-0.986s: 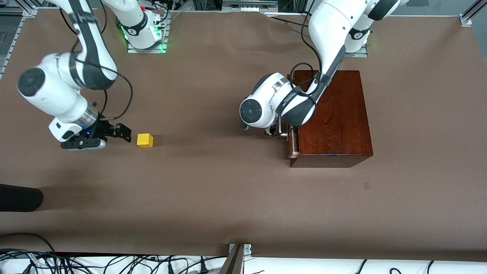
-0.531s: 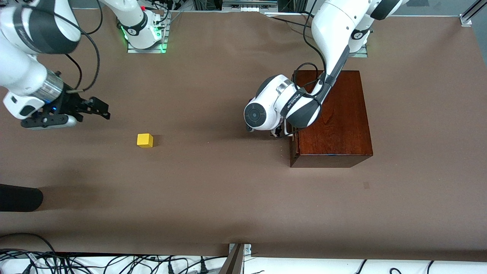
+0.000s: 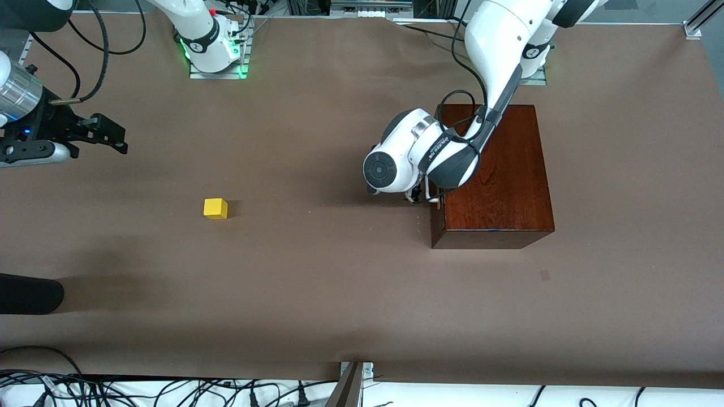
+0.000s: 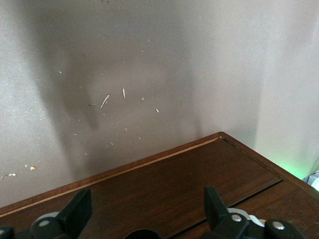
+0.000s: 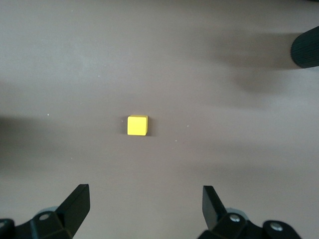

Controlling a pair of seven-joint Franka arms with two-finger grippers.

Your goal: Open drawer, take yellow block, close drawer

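The yellow block (image 3: pixel 215 208) (image 5: pixel 137 125) lies alone on the brown table, toward the right arm's end. My right gripper (image 3: pixel 116 137) (image 5: pixel 147 204) hangs open and empty in the air, well clear of the block, over the table at that end. The dark red-brown wooden box (image 3: pixel 498 169) stands toward the left arm's end. Its drawer (image 3: pixel 434 220) sits flush in the box's side that faces the block. My left gripper (image 3: pixel 420 196) (image 4: pixel 147 209) is at that drawer front (image 4: pixel 164 184), mostly hidden under its wrist in the front view. Its fingers stand apart with only wood between them.
A black rounded object (image 3: pixel 28 294) (image 5: pixel 306 47) juts in at the right arm's end, nearer the front camera than the block. Cables (image 3: pixel 169 390) run along the near table edge. The arm bases (image 3: pixel 212 45) stand at the table's edge farthest from the front camera.
The right gripper rose and drew away from the block toward the table's end. The left arm pushed the drawer in; its pale edge no longer sticks out.
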